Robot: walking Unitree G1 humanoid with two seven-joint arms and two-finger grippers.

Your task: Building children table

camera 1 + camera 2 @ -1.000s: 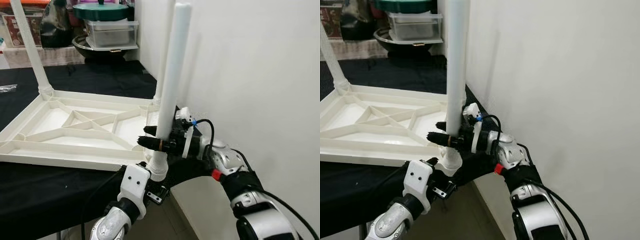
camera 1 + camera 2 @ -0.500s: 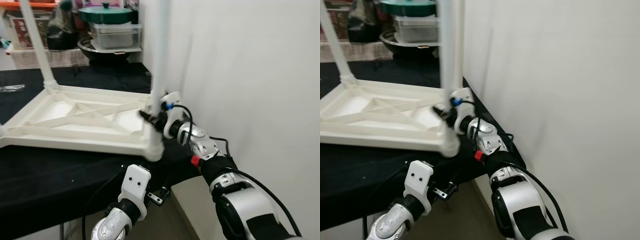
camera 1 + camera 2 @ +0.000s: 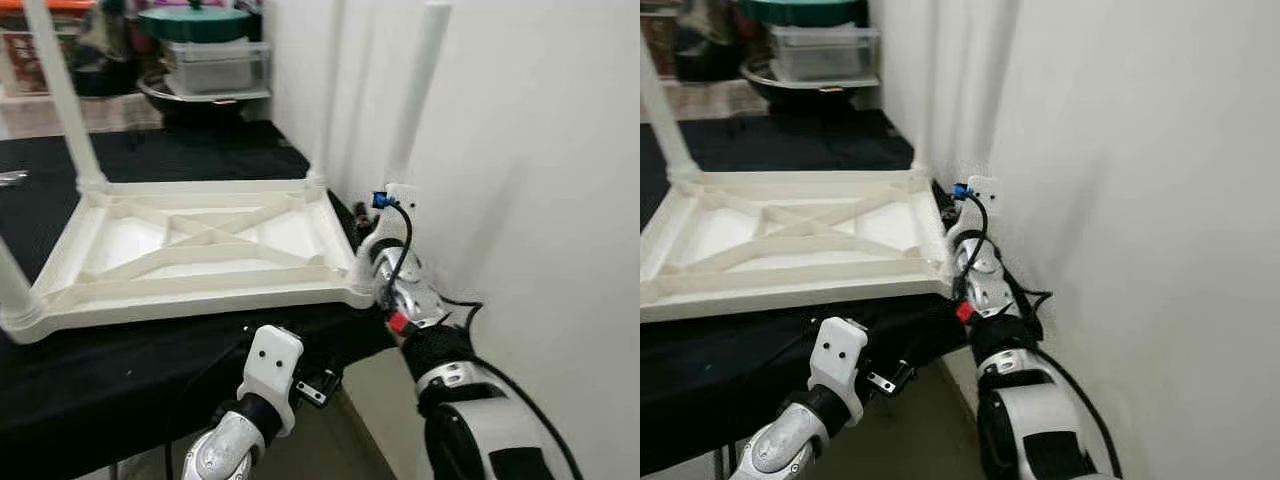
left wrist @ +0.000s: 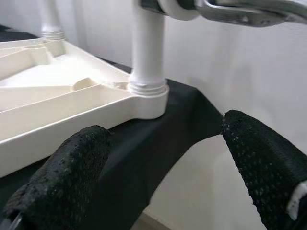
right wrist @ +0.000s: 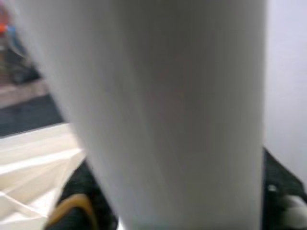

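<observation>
The white plastic children's table (image 3: pixel 200 245) lies upside down on the black-covered tabletop (image 3: pixel 100 370), with its ribbed underside, crossed by diagonal braces, facing up. White round legs stand upright in the corner sockets: one at 10 o'clock (image 3: pixel 62 95), one at 8 o'clock at the frame edge (image 3: pixel 15 290), and one at 3 o'clock (image 3: pixel 415 95) against the white wall (image 3: pixel 540 150). The right pincer (image 3: pixel 385 235) sits at that near-wall leg, low by its socket; its wrist view is blurred white at close range, so I cannot tell how its fingers stand. The left pincer (image 4: pixel 163 158) is above the tabletop near its front edge, its fingers (image 4: pixel 62 177) spread apart, holding nothing.
</observation>
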